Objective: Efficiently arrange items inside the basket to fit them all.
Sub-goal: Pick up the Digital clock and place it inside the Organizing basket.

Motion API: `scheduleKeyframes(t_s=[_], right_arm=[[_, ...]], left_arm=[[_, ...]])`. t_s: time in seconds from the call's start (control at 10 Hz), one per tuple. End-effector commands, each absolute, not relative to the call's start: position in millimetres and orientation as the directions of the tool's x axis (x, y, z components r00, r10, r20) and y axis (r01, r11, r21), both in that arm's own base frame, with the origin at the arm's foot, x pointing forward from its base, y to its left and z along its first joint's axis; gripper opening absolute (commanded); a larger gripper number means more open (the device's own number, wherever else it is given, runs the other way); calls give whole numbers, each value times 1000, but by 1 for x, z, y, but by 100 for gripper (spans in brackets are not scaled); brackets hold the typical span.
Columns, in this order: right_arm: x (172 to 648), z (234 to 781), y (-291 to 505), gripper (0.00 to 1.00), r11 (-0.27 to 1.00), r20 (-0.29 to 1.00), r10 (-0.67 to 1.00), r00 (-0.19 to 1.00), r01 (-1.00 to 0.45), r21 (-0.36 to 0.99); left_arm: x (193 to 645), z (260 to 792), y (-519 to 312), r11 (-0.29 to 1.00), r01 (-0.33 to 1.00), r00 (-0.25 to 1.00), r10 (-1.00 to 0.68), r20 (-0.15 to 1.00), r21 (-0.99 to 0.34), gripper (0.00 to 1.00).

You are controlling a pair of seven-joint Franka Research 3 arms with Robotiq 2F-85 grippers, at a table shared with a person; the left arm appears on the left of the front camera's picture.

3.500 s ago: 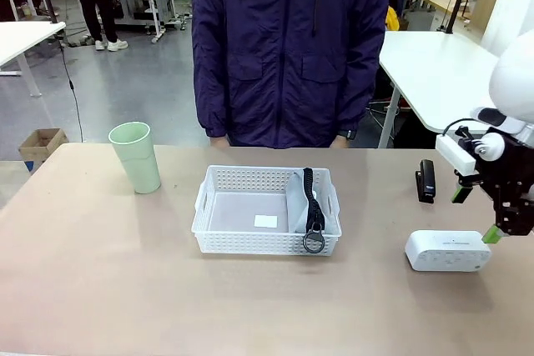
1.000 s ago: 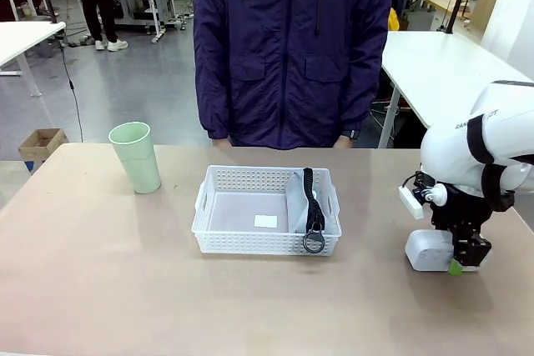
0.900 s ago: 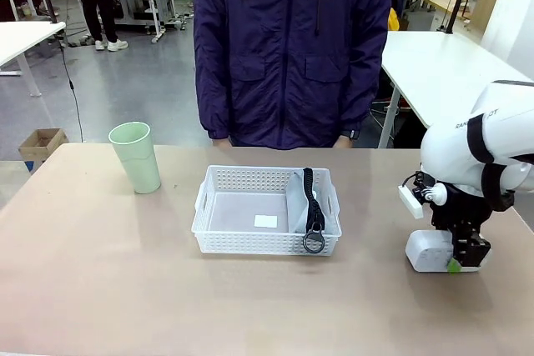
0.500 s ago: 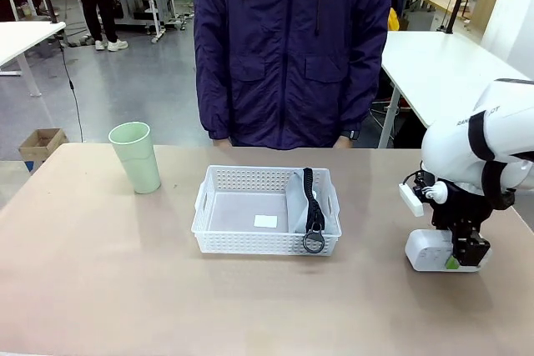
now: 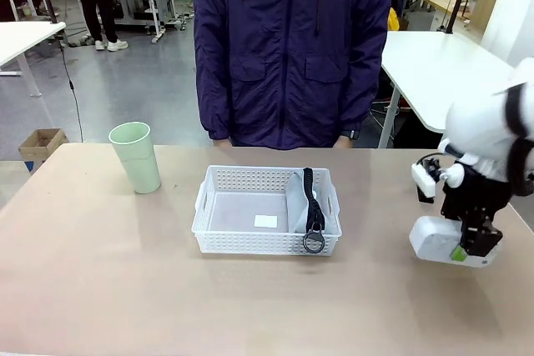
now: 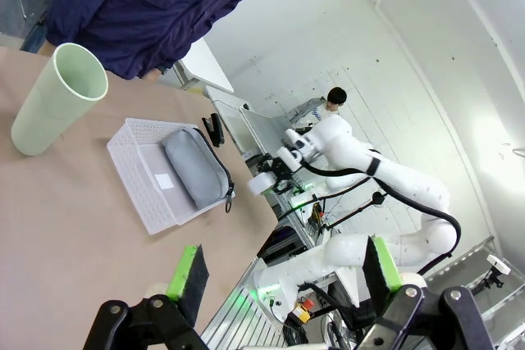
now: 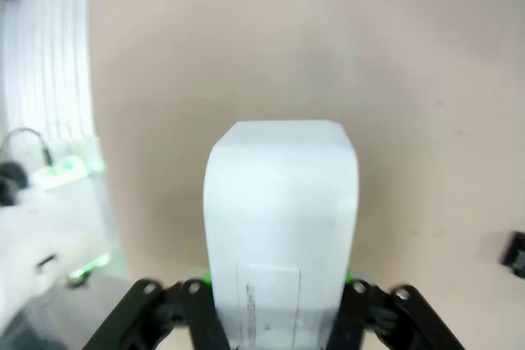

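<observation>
Holding white box (image 5: 435, 239): right gripper (image 5: 462, 249) pinching its middle, left gripper (image 6: 285, 261) spread. Keep your lift level; seat flat in basket (image 5: 259, 172) beside pouch (image 5: 300, 204).

No words or numbers can be read. The white box (image 7: 280, 202) has a faint rectangular label (image 7: 267, 294) on the part clamped in the right gripper (image 7: 279, 288), its print too small to read. Well to that gripper's left, a white sticker (image 5: 265, 221) on the basket (image 5: 250, 243) floor looks blank.

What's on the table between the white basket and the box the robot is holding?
Nothing: in the front view, the tabletop between the basket and the box is bare.
</observation>
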State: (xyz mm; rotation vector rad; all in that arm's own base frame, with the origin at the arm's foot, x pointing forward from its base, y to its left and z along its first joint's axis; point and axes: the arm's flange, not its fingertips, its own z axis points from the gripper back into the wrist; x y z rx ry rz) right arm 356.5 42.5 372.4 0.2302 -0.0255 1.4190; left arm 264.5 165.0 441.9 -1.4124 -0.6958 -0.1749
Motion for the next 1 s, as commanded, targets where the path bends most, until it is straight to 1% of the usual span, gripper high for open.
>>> scheduleKeyframes(t_s=[0.0, 0.1, 0.2, 0.3, 0.4, 0.5, 0.6, 0.7, 0.8, 0.9], right_arm=[[326, 443, 44, 0, 314, 233, 913, 334, -942, 119], [321, 459, 48, 0, 425, 322, 831, 453, -891, 158], [322, 465, 49, 0, 557, 408, 715, 567, -815, 156], [326, 469, 51, 0, 635, 491, 585, 645, -741, 217], [327, 471, 54, 0, 626, 525, 513, 679, -714, 313], [326, 473, 57, 0, 516, 557, 457, 693, -717, 468], [325, 471, 57, 0, 494, 547, 438, 714, -699, 517], [325, 469, 61, 0, 451, 524, 470, 710, -704, 549], [325, 465, 61, 0, 402, 513, 549, 660, -747, 530], [327, 476, 57, 0, 506, 514, 470, 717, -697, 509]], left_arm=[[264, 443, 165, 173, 530, 778, 290, 557, -830, 100], [264, 443, 165, 173, 530, 778, 290, 557, -830, 100], [264, 443, 165, 173, 530, 778, 290, 557, -830, 100], [264, 443, 165, 173, 530, 778, 290, 557, -830, 100], [264, 443, 165, 173, 530, 778, 290, 557, -830, 100], [264, 443, 165, 173, 530, 778, 290, 557, -830, 100], [264, 443, 165, 173, 530, 778, 290, 557, -830, 100], [264, 443, 165, 173, 530, 778, 290, 557, -830, 100], [264, 443, 165, 173, 530, 778, 290, 557, -830, 100], [264, 443, 165, 173, 530, 778, 290, 557, -830, 100]])
